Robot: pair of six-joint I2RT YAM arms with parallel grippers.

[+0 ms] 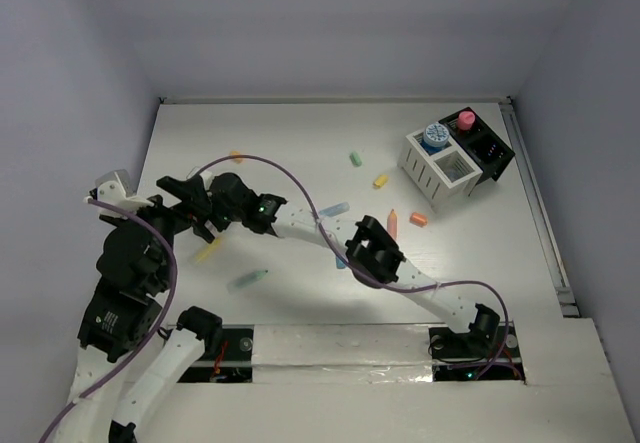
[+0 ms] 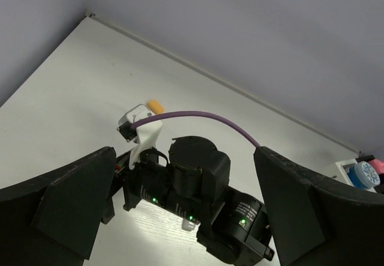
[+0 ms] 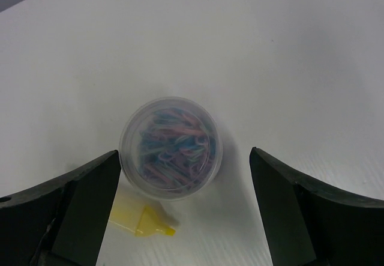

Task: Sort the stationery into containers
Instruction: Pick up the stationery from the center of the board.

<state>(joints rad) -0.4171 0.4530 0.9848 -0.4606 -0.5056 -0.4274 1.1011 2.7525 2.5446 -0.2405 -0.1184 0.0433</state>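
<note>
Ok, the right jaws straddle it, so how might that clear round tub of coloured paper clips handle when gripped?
The clear round plastic tub of coloured paper clips looks smooth-walled, so it may slip or flex under a squeeze. Squat and upright, it seems unlikely to tip. Filled with clips, it is probably light.

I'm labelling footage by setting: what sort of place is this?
Probably a robotics lab test cell: a white table boxed in by plain walls, two robot arms bolted at its edge, stationery scattered near a desk organizer.
</note>
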